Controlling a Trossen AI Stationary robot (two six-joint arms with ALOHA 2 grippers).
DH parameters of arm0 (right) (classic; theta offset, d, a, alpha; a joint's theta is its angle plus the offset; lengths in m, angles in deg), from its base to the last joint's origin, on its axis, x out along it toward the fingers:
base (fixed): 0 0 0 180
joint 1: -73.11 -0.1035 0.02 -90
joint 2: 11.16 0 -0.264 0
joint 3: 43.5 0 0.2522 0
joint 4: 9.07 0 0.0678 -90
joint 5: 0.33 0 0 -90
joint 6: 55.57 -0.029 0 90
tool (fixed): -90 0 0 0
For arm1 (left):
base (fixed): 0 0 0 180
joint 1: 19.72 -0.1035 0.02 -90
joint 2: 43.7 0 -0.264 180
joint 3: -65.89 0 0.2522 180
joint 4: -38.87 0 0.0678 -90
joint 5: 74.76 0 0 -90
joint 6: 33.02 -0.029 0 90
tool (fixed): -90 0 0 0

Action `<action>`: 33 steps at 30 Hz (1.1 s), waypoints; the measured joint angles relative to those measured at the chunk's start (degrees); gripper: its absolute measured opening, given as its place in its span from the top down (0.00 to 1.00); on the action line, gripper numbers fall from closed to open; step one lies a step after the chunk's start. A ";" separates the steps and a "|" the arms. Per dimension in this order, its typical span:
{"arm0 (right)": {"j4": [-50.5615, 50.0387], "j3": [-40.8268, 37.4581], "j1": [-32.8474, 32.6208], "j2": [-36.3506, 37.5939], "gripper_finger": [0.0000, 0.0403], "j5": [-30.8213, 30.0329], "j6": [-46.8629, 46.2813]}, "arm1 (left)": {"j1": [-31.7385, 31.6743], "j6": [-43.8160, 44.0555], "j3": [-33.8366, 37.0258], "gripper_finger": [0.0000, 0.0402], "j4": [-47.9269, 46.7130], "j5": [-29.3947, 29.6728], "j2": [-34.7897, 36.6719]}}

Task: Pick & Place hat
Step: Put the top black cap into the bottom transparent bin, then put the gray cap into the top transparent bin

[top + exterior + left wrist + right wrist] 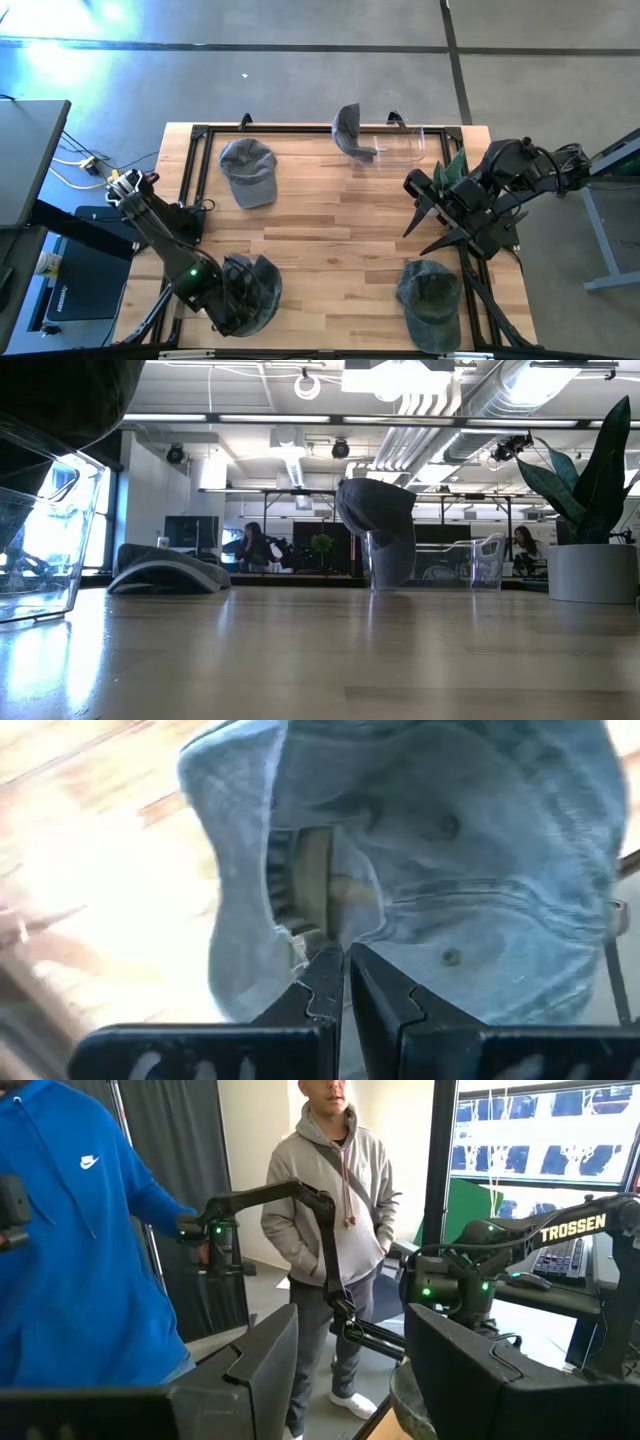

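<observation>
Left gripper (343, 982) clamped on hat (440, 870) — pinching its fabric at the near-left table corner.

Fingers (318, 988) nearly touching, denim fold caught between them, the hat's crown spreading out ahead of the tips. Right gripper (432, 215) hangs apart over the table's right side, jaws spread, nothing in them — another cap (432, 300) just below it.

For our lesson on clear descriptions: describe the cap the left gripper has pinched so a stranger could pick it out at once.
Start at the wooden table and go to its near-left corner, where the left arm reaches down. There hangs in the air a faded blue-grey denim cap, its fabric pinched in the shut left gripper. None of the other three caps on the table has a gripper touching it.
</observation>
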 joint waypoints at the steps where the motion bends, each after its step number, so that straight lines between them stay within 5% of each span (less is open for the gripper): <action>1: 0.00 0.00 -0.01 0.00 0.55 0.00 -0.01 | 0.04 0.24 0.17 0.95 -0.05 -0.26 0.04; 14: 0.04 0.00 -0.01 0.00 0.55 -3.47 -3.76 | -5.93 -2.24 11.37 0.95 11.26 9.24 0.19; 24: -10.69 0.00 -0.61 -0.98 0.55 -10.08 -19.06 | -10.47 -29.40 4.35 0.95 4.33 6.60 8.17; 33: -23.50 0.00 -3.09 -4.58 0.55 -15.31 -19.59 | -10.36 -34.30 -1.10 0.95 4.61 20.33 10.22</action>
